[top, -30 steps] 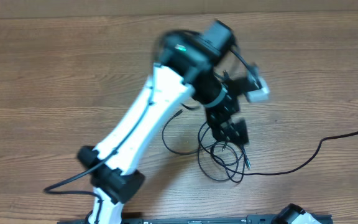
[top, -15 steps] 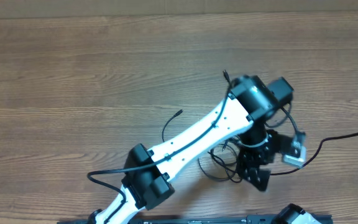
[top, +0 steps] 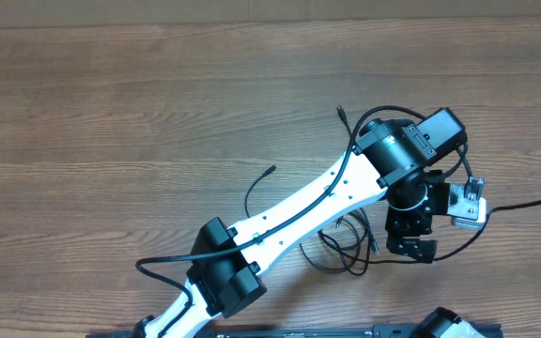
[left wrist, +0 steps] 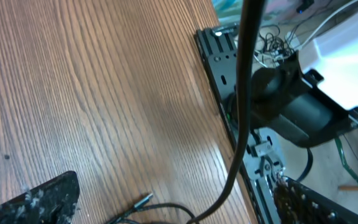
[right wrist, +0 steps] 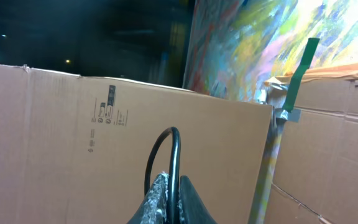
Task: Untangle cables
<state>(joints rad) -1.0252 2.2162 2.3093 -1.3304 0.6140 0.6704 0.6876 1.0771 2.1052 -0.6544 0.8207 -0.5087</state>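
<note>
The cables (top: pixel 341 249) are thin black cords in a small tangle on the wooden table, with a loose loop and plug end (top: pixel 270 172) to the left. One long black cord (top: pixel 477 225) runs from the tangle off the right edge. My left gripper (top: pixel 411 248) is open just right of the tangle. In the left wrist view its fingers (left wrist: pixel 173 208) are spread wide over the table, with a small plug end (left wrist: pixel 145 199) and a black cord (left wrist: pixel 238 137) between them. My right gripper (right wrist: pixel 174 199) is shut on a black cable (right wrist: pixel 176 155) and points at a cardboard wall.
The table's front edge with a black metal rail (left wrist: pixel 219 68) is close to the left gripper. Part of the right arm's base (top: pixel 449 324) shows at the bottom edge. A cardboard box wall (right wrist: pixel 73 124) fills the right wrist view.
My left arm has swung right and toward the front edge, from above the tangle to just right of it. The tangle has barely shifted.
</note>
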